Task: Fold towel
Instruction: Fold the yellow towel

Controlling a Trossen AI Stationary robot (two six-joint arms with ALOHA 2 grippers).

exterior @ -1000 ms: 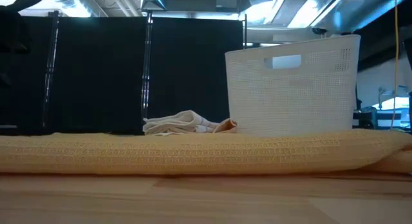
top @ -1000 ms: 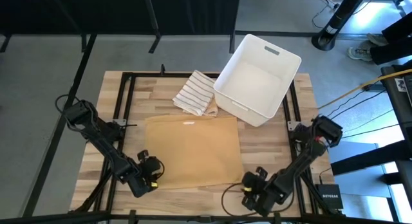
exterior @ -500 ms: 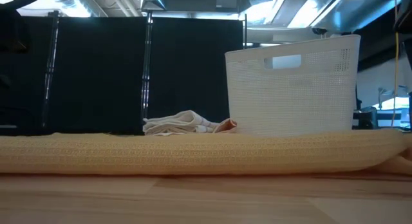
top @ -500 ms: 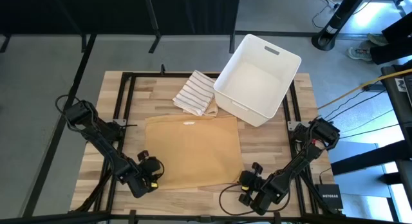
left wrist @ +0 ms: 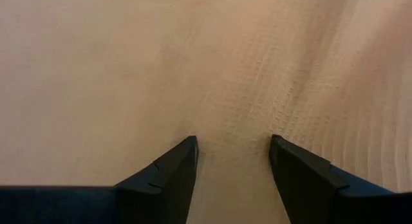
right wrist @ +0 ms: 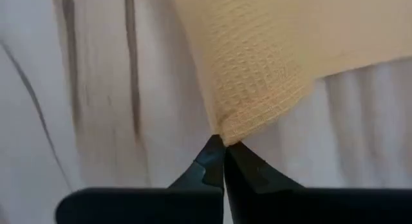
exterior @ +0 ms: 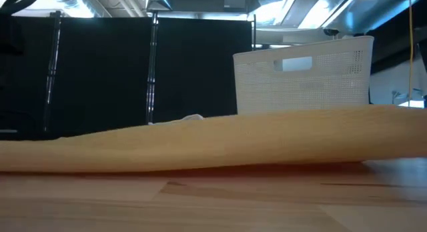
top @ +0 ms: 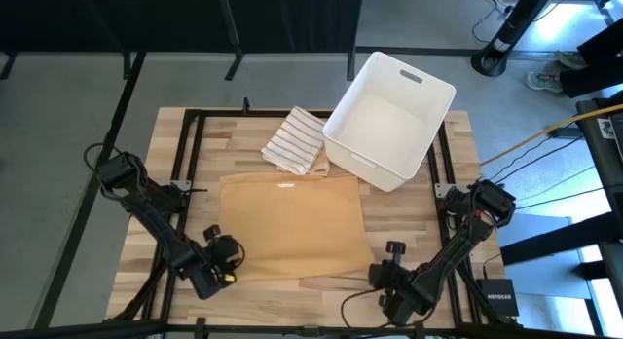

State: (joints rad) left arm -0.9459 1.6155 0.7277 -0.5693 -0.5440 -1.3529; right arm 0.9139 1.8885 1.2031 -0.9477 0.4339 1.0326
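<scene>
Two grippers sit at the near edge of the table [top: 185, 125], one at each front corner of the tan towel [top: 292, 227].

Towel: spread flat mid-table, long axis running 9 to 3 o'clock in the high view. A striped cloth [top: 295, 139] lies at its 12 o'clock and a white basket [top: 389, 120] at about 1 o'clock.

Right gripper [right wrist: 223, 161]: at the towel's 5 o'clock corner, fingers pinched together on the very tip of that corner; the wrist view shows the waffle weave bunched into the closed tips. The low view shows that side of the towel raised off the wood, so the pinch appears to hold.

Left gripper [left wrist: 232, 147]: at the 7 o'clock corner, fingers about half open with towel fabric lying between and under them; nothing gripped.

Key relation: the towel lies at about 2 o'clock from the left gripper and about 10 o'clock from the right, so the fold likely carries the front edge toward the far edge. The right arm has its corner; the left does not yet.

Hard to see: from above, both sets of fingertips are hidden under the arms. The left wrist view shows no towel edge, so how far in the fingers sit is unclear.
</scene>
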